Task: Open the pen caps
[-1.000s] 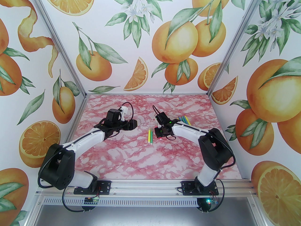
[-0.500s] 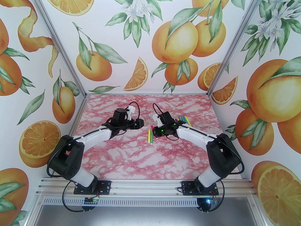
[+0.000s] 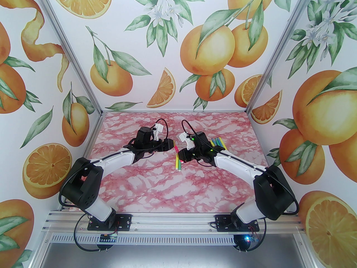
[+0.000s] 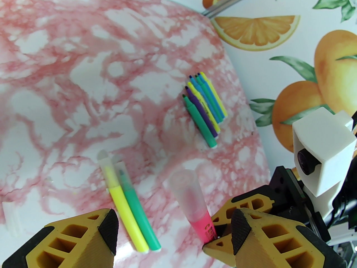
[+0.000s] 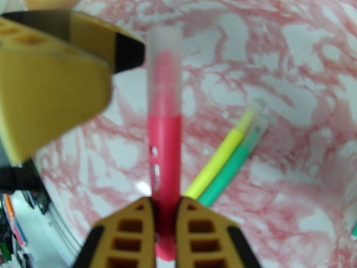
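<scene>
The right tool [image 5: 165, 202] is clamped on the lower body of the pink pen [image 5: 164, 149] and holds it above the counter [image 4: 55, 66]. In the right wrist view the pen's long axis runs straight out from between the tool's fingers, and its translucent cap [image 5: 164, 74] is seated on the far end, pointing away from that tool. From above, the pink pen [image 3: 176, 149] slants from the right tool [image 3: 181, 156] towards the left tool [image 3: 171, 144], cap end further from the arm bases.

The left tool [image 4: 174, 227] has its jaws apart, facing the pink pen's cap end. One black pad sits just beside the cap; blur hides whether it touches.

On the counter beneath and beside the pink pen lie a yellow pen [image 4: 125, 213] and a green pen [image 4: 139, 219], touching side by side, parallel, both capped, with caps pointing roughly the pink cap's way.

Well apart from the pink pen, past the right tool, a bundle of uncapped pens [image 4: 205, 105] lies packed together, axes parallel, bare tips all at one end.
</scene>
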